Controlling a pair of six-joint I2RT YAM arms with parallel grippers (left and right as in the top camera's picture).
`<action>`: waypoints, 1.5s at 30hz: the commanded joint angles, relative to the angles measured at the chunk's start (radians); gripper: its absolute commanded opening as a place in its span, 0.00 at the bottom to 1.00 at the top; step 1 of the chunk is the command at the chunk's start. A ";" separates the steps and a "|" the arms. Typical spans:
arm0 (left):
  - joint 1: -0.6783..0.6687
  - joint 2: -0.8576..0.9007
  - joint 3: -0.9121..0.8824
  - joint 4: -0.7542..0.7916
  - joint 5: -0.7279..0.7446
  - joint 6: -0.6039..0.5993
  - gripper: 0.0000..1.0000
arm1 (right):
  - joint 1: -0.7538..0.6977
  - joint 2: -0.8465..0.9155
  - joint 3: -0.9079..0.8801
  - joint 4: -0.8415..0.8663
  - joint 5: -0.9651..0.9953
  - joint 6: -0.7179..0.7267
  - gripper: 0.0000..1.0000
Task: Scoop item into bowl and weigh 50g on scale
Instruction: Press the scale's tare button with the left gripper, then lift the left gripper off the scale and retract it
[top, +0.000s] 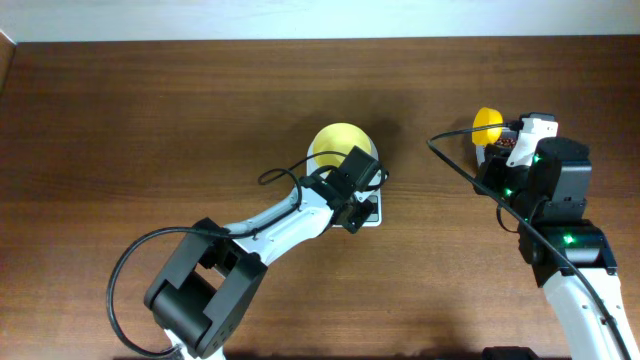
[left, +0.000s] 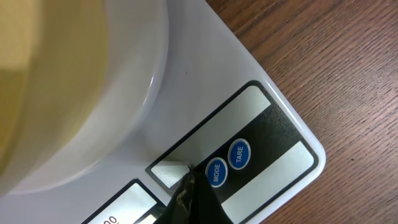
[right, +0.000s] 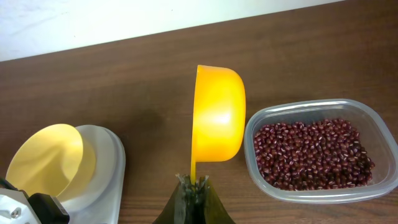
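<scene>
The pale-yellow bowl (top: 338, 146) stands on the white scale (top: 370, 213); no beans show in it in the right wrist view (right: 46, 160). My left gripper (left: 189, 178) is shut, its tip touching the scale's (left: 205, 68) dark button panel just left of the MODE button (left: 216, 172). My right gripper (right: 194, 184) is shut on the handle of a yellow scoop (right: 217, 115), held on its side just left of the clear tub (right: 367, 118) of red-brown beans (right: 311, 154). The scale's display is mostly out of view.
The TARE button (left: 239, 153) lies right of MODE. In the overhead view the scoop (top: 487, 124) and tub (top: 494, 151) sit at the right, the tub largely hidden under the right arm. Brown wooden table (top: 150, 120) all around; a pale wall borders its far edge.
</scene>
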 joint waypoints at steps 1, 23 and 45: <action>-0.001 0.007 -0.010 0.004 -0.011 0.020 0.00 | -0.005 0.003 0.030 0.003 0.004 -0.010 0.04; -0.001 0.072 -0.011 0.005 -0.034 0.020 0.00 | -0.004 0.003 0.030 0.003 0.004 -0.002 0.04; -0.001 -0.335 0.009 -0.270 -0.035 0.020 0.04 | -0.004 0.003 0.030 0.008 0.004 -0.002 0.04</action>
